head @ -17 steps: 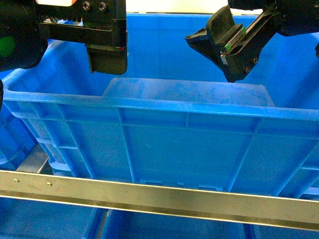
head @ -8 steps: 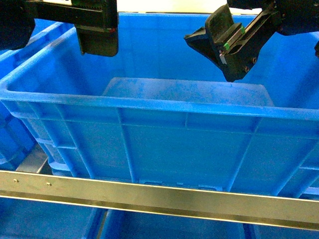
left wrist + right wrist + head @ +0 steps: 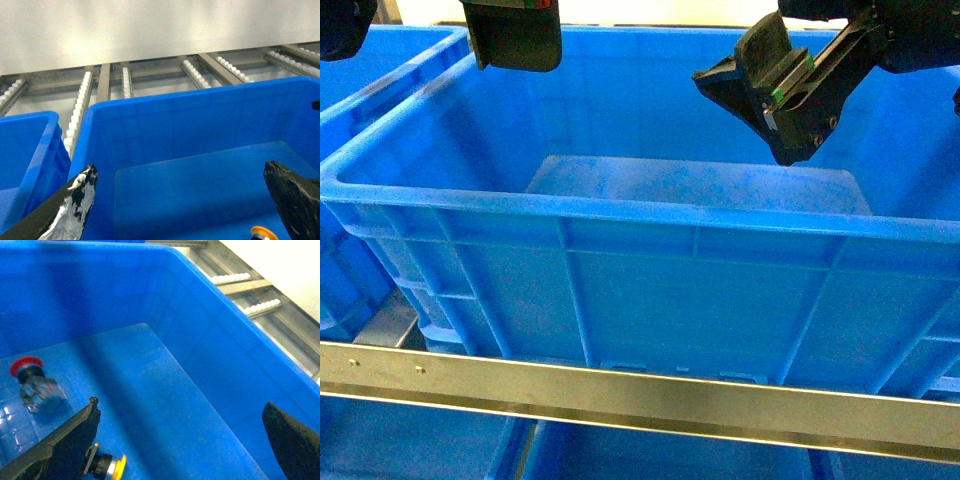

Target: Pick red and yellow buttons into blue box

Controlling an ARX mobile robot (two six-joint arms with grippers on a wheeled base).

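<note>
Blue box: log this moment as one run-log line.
blue box: holds red button and yellow button | left gripper: open, empty | right gripper: open, empty, over box | buttons lie apart on box floor

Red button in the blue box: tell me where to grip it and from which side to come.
Grip the red button across its clear base, just below the cap, coming straight down from above. It lies tilted on the floor of the blue box, cap toward the far wall, with open floor around it. The right gripper is open and nearest.
</note>
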